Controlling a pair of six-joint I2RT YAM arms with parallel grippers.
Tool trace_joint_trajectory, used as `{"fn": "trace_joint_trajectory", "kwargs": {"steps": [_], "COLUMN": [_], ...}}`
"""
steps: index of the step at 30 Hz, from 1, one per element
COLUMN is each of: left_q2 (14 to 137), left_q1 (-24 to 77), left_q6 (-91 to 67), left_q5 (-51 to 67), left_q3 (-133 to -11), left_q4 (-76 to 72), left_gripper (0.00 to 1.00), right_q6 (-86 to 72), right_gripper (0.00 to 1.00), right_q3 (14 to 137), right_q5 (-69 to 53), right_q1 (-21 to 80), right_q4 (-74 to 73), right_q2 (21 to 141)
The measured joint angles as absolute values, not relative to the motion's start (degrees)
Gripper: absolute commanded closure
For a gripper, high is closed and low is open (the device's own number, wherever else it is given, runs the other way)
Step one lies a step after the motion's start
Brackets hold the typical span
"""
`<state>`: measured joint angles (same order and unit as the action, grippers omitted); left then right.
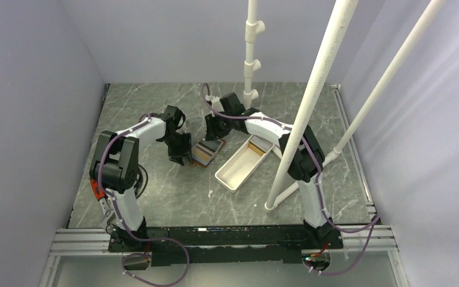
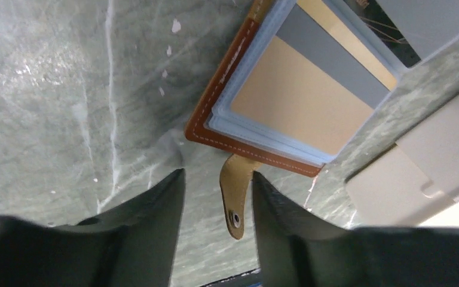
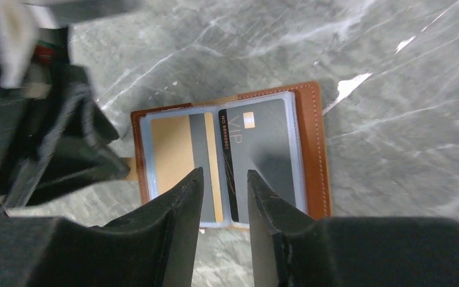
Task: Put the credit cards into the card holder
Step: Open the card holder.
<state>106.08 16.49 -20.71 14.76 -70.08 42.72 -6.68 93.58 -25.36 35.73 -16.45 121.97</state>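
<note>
The card holder (image 1: 205, 154) lies open on the marble table, a brown leather wallet (image 3: 314, 149) with clear sleeves. A tan credit card (image 3: 172, 152) sits in its left sleeve and a dark grey VIP card (image 3: 262, 140) in its right sleeve. The tan card (image 2: 299, 98) also shows in the left wrist view. My left gripper (image 2: 218, 179) is open at the wallet's edge. The wallet's snap strap (image 2: 236, 194) lies loose in the gap, nearer the right finger. My right gripper (image 3: 225, 176) hovers open over the wallet's fold, holding nothing.
A long white tray (image 1: 244, 163) lies just right of the wallet. White pipes (image 1: 314, 101) slant up from the table on the right, and a white post (image 1: 251, 54) stands at the back. Walls close in both sides.
</note>
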Motion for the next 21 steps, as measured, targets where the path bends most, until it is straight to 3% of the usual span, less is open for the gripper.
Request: {"fn": "trace_joint_trajectory", "kwargs": {"steps": [5,8,18,21], "left_q2": [100.47,96.2,102.06,102.87], "left_q1": [14.55,11.49,5.06,5.1], "left_q6": [-23.2,-25.45,-34.96,-37.43], "left_q5": [18.57,22.24,35.11,37.58], "left_q3": [-67.16,-65.1,-59.4,-56.07], "left_q4": [41.08,38.65,22.55,19.29], "left_gripper": [0.25,0.24,0.38,0.48], "right_q6": [-12.16,-14.28,-15.7,-15.73], "right_gripper": [0.76,0.77,0.78,0.79], "right_q3": [92.29,91.42,91.42,91.42], "right_q5": [-25.74,-25.47,-24.45,-24.38], "right_q1": [35.77,35.77,35.73,35.73], "right_q4": [-14.37,-13.89,-12.69,-12.64], "right_q2": [125.8,126.39,126.43,126.43]}}
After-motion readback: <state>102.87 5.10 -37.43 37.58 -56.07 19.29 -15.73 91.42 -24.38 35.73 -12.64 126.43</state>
